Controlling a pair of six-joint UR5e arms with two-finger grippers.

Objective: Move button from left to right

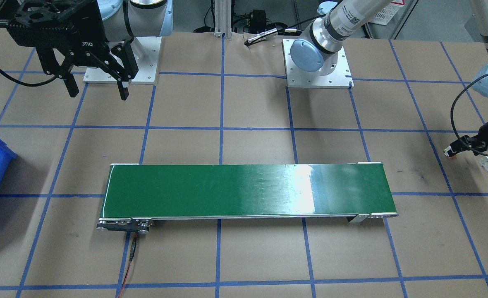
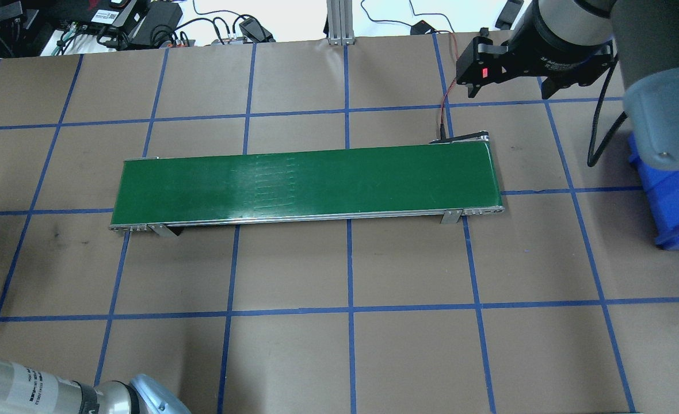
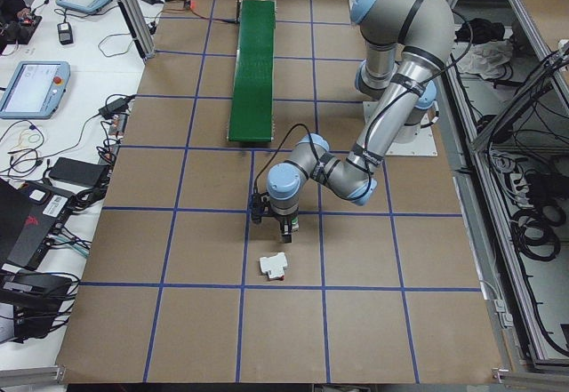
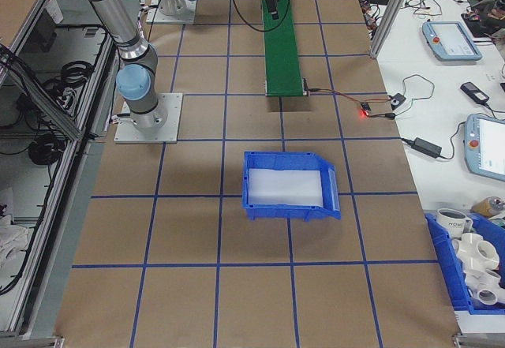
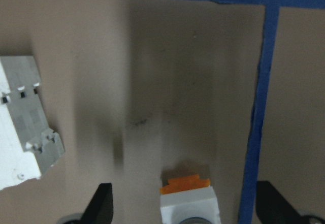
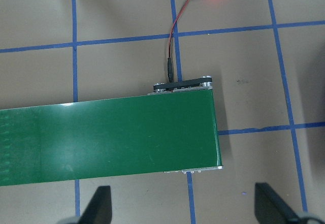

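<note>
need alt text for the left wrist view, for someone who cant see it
Looking down between the left gripper's two dark fingers, spread wide, the button sits between them on brown paper, its orange base pointing up the frame. A white plastic bracket piece lies apart at the left edge, and blue tape lines run along the top and down the right.

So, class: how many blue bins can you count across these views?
2. One open blue bin sits on the table beyond the conveyor's end on the robot's right; another, holding white fittings, stands beside the table. Others may be hidden.
</note>
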